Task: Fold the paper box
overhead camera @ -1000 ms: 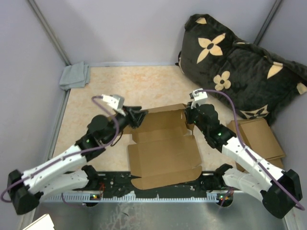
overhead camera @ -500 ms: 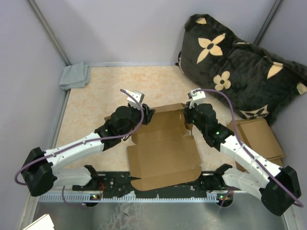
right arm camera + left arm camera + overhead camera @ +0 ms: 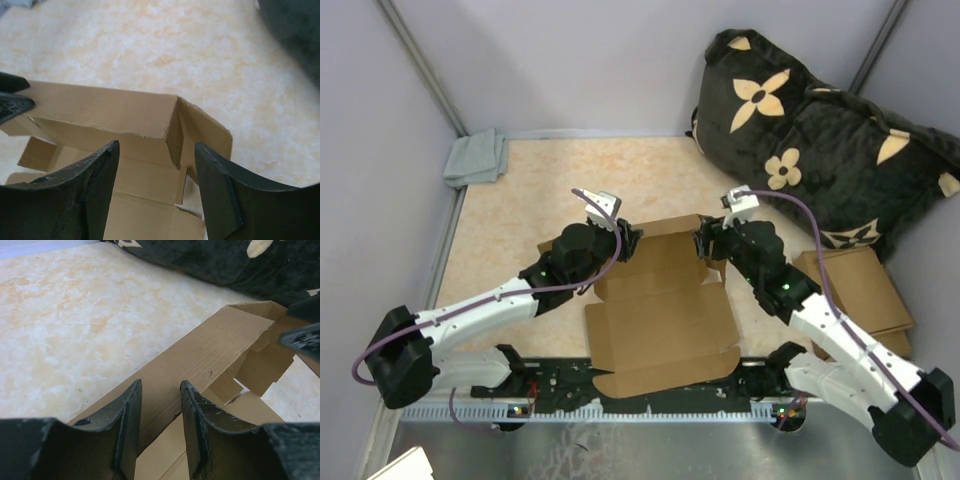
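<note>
The paper box (image 3: 660,300) lies in the middle of the table as a brown cardboard sheet, its back wall and right side flap standing up. My left gripper (image 3: 625,240) is near the middle of the back wall. In the left wrist view its jaws (image 3: 160,390) are open, with the wall (image 3: 210,350) showing in the gap between them. My right gripper (image 3: 705,243) hovers at the back right corner. The right wrist view shows it (image 3: 156,150) open wide, with the folded corner (image 3: 172,125) just ahead of the fingertips and untouched.
A black pillow with tan flowers (image 3: 810,130) fills the back right. A stack of flat cardboard pieces (image 3: 865,290) lies to the right of the box, partly under my right arm. A grey cloth (image 3: 477,158) sits in the back left corner. Walls enclose the table.
My left arm swung right to the box's back wall and its jaws narrowed a little. My right gripper opened from shut, releasing the back right corner flap.
</note>
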